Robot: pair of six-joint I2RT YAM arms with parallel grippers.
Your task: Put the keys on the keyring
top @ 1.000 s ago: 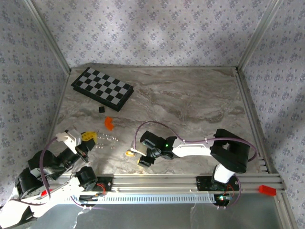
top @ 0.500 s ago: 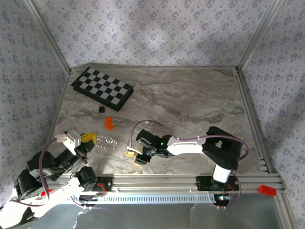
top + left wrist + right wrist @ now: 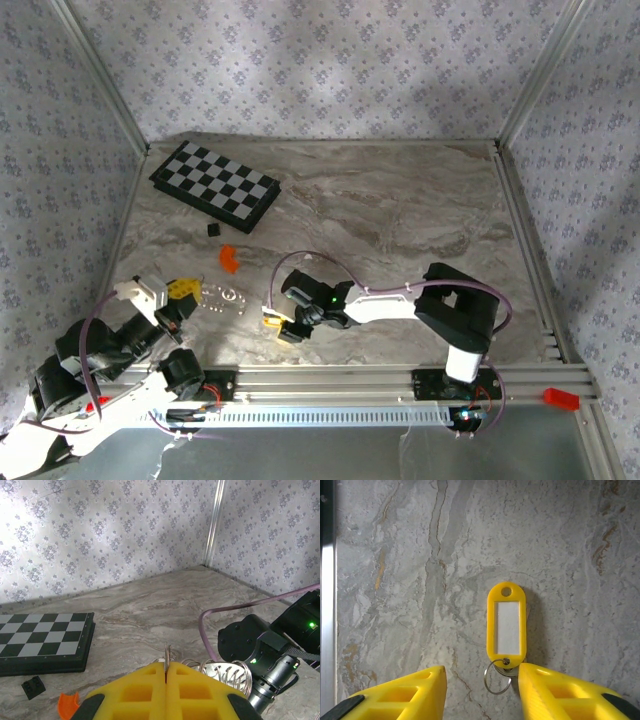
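Observation:
The keys are a small yellow tag (image 3: 506, 625) with a little silver ring (image 3: 498, 676) at its near end, lying flat on the marble. They also appear as a yellow speck (image 3: 271, 321) in the top view. My right gripper (image 3: 482, 672) is open just above them, its right finger beside the tag's ringed end. The keyring (image 3: 225, 674) is a silver ring with many small silver pieces fanned round it. It lies at the front left (image 3: 222, 299). My left gripper (image 3: 166, 666) is shut on the keyring's thin edge, which stands upright between the pads.
A black-and-white checkerboard (image 3: 214, 186) lies at the back left. A small black block (image 3: 211, 230) and an orange curved piece (image 3: 230, 259) sit in front of it. The right arm's wrist (image 3: 265, 650) and purple cable are close to the keyring. Metal rails run along the near edge.
My right arm has reached further left and its open gripper now sits over the yellow tag. The left gripper and keyring have barely shifted.

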